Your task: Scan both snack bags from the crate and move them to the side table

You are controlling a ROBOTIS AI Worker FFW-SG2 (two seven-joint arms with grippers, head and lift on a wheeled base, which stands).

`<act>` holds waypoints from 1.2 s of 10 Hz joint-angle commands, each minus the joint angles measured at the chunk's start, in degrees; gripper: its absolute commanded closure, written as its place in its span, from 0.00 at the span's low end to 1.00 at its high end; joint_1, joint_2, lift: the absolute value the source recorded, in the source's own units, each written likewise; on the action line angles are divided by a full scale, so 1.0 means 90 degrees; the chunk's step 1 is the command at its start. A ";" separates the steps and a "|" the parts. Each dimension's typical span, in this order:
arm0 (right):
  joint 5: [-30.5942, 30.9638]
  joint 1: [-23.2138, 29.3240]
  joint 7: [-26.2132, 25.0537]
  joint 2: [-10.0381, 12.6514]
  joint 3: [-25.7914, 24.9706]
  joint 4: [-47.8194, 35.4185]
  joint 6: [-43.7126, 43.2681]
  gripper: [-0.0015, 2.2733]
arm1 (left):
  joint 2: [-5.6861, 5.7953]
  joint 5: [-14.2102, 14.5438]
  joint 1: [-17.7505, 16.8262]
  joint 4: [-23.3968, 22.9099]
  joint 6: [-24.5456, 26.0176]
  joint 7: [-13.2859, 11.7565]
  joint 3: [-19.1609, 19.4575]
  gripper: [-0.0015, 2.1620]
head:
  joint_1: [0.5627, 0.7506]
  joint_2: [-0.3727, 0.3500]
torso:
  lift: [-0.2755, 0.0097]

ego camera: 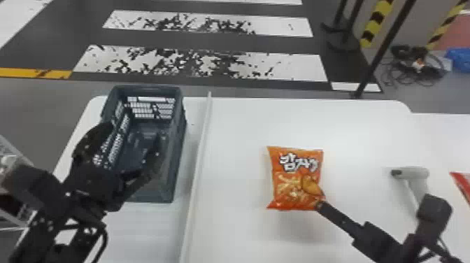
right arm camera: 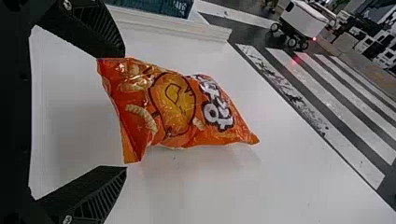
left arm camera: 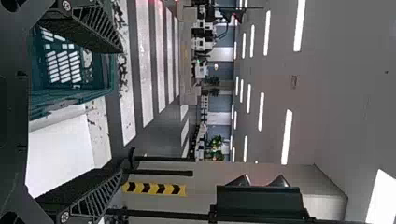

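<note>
The right gripper (ego camera: 335, 215) is spreading its fingers wide at the orange snack bag's (ego camera: 297, 178) near edge.
The bag is lying on the white table (ego camera: 237, 136); the left gripper (ego camera: 135, 131) is hanging widely parted over the crate (ego camera: 177, 140), and a scanner (ego camera: 412, 173) is resting right of the bag.

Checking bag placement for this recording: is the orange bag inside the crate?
No, the head view shows the orange bag across the white divider from the crate.
</note>
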 commanded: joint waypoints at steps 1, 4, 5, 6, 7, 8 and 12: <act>-0.0013 -0.0225 0.0004 0.0024 -0.0060 0.0147 0.0326 0.03 | 0.0000 0.0020 0.0000 0.0036 0.0000 -0.0011 -0.0010 0.04 | 0.70 0.49 | 0.70; 0.0007 -0.0635 -0.0006 0.0024 -0.0187 0.0587 0.0717 0.03 | 0.0000 0.0020 0.0010 0.0055 0.0000 -0.0031 -0.0010 0.04 | 0.70 0.50 | 0.70; -0.0003 -0.0704 -0.0006 0.0015 -0.0256 0.0704 0.0893 0.03 | 0.0000 0.0020 0.0010 0.0075 0.0000 -0.0031 -0.0010 0.04 | 0.70 0.50 | 0.70; -0.0003 -0.0733 -0.0006 0.0024 -0.0265 0.0772 0.0893 0.03 | 0.0000 0.0020 0.0010 0.0075 0.0000 -0.0040 -0.0010 0.04 | 0.70 0.50 | 0.70; 0.0007 -0.0782 -0.0006 0.0024 -0.0265 0.0851 0.0893 0.03 | 0.0000 0.0010 0.0010 0.0085 0.0020 -0.0040 -0.0019 0.04 | 0.70 0.49 | 0.70; 0.0026 -0.0909 -0.0006 0.0015 -0.0256 0.0929 0.0893 0.03 | 0.0000 0.0010 0.0010 0.0085 0.0020 -0.0040 -0.0029 0.04 | 0.70 0.49 | 0.70; 0.0104 -0.1524 -0.0094 0.0005 -0.0226 0.1515 0.1049 0.03 | 0.0069 0.0010 0.0010 0.0085 0.0039 -0.0089 -0.0058 0.04 | 0.70 0.49 | 0.70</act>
